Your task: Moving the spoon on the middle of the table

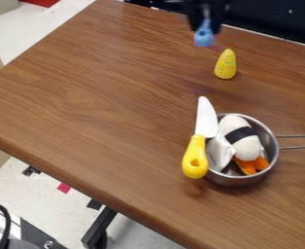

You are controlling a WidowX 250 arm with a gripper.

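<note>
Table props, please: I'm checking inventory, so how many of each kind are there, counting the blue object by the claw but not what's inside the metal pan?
Toy corn: 1
Yellow-handled knife: 1
Metal pan: 1
Blue object by the claw: 1
Total: 4

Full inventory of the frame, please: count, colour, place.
Blue item, likely the spoon: 1, blue, at the gripper, top
Corn: 1, yellow, table, upper right
Pan: 1, silver, right side, handle rightward
Knife: 1, white blade, yellow handle, at pan's left edge
Toy food: 1, white with black band, in pan
Orange piece: 1, in pan
Whitish piece: 1, unidentified, in pan
Table: 1, brown
Gripper: 1, black, top
</note>
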